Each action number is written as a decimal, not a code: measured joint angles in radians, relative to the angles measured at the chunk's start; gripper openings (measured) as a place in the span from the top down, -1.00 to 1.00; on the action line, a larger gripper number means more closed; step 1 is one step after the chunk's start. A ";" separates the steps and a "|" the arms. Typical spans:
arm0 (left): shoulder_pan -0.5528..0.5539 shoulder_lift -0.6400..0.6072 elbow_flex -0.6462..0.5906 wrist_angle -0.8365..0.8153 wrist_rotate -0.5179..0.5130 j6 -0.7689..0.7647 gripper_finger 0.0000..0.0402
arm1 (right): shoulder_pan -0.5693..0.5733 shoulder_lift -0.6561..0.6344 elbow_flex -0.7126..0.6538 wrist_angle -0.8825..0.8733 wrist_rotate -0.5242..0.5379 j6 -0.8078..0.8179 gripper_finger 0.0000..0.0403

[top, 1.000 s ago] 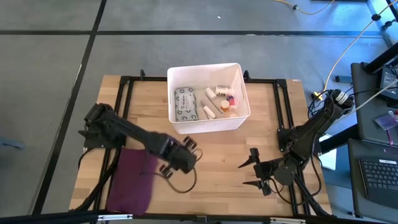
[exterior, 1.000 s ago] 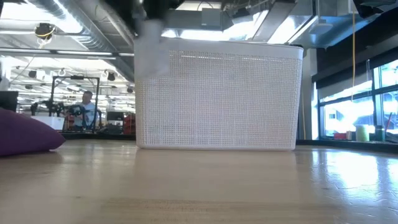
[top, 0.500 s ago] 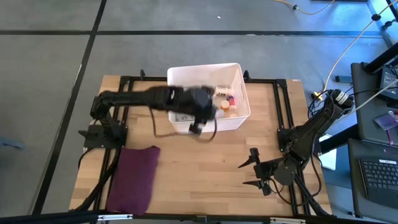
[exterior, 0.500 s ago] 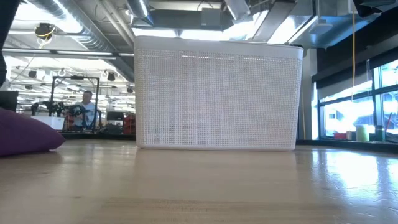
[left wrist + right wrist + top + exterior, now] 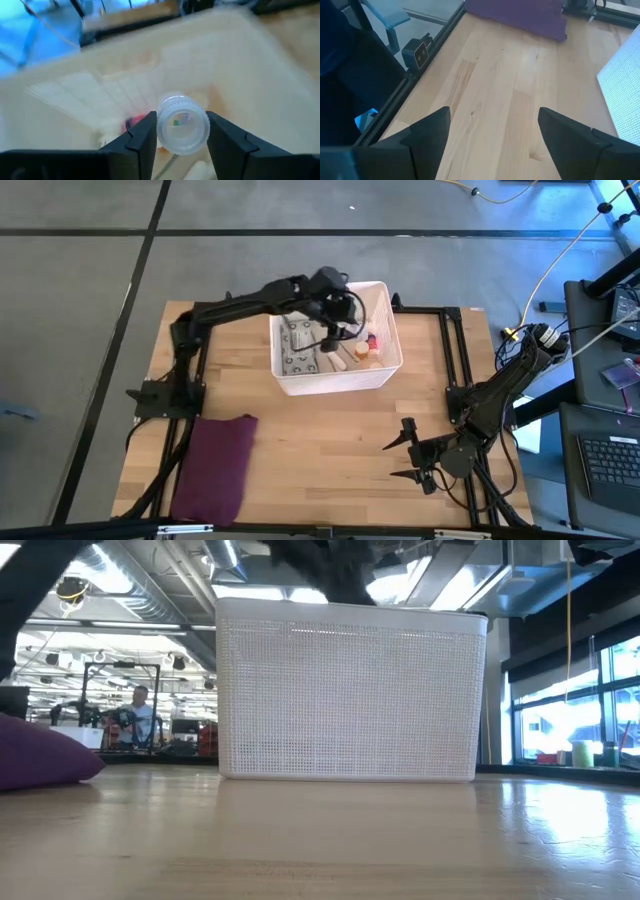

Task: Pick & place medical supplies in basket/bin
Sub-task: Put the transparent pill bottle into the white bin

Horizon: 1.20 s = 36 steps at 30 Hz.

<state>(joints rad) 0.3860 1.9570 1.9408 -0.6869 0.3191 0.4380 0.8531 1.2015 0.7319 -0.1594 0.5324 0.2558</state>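
White item: small round ribbed-cap bottle [image 5: 182,124], clear plastic look, printed label on its face; pinched between the left jaws, end-on to the wrist camera.
Left jaws: left gripper [image 5: 335,330] closed on the bottle at a middling width; hangs over the tub's open top, arm reaching across from the left side of the tabletop.
Right jaws: right gripper [image 5: 490,134] spread wide, holding nothing; parked high over the bare wood near the right front of the tabletop.
Tub: white plastic basket [image 5: 385,360], rectangular, rounded corners, fine mesh-pattern walls in the low view; stands at the far middle of the tabletop.
Inside tub: grey-green printed packet [image 5: 297,348] lying flat on the left half; small white and beige tubes [image 5: 336,356] and caps on the right, one with an orange-red spot.
Outside tub: maroon cloth [image 5: 213,465], soft, flat, at the near left of the tabletop, well apart from the tub.
Tabletop: light wood planks [image 5: 330,440], smooth, black rail frame round it.
Risk: smooth round bottle gripped on curved sides could slip or roll out early; released too near the rim it may bounce off the wall and land outside; a drop onto the loose pieces could scatter them.
Risk 2: left wrist cable hangs close to the tub wall, could snag the rim on withdrawal.
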 joint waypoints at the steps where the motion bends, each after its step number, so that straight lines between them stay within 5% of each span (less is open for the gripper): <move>1: 0.007 0.029 0.000 0.012 -0.001 0.002 0.29 | 0.000 0.000 0.000 0.000 0.000 0.000 -0.51; 10: 0.042 0.212 -0.001 0.093 0.021 0.019 0.29 | 0.000 0.000 0.000 -0.008 0.000 0.002 -0.51; 15: 0.041 0.275 -0.001 0.098 0.119 0.018 0.29 | 0.000 0.000 0.000 -0.011 0.000 0.001 -0.51; 36: 0.026 0.350 0.000 0.162 0.117 0.020 0.24 | 0.000 0.000 0.000 -0.026 0.000 0.013 -0.51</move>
<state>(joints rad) 0.4122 2.3066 1.9404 -0.5246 0.4359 0.4579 0.8530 1.2015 0.7317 -0.1856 0.5327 0.2686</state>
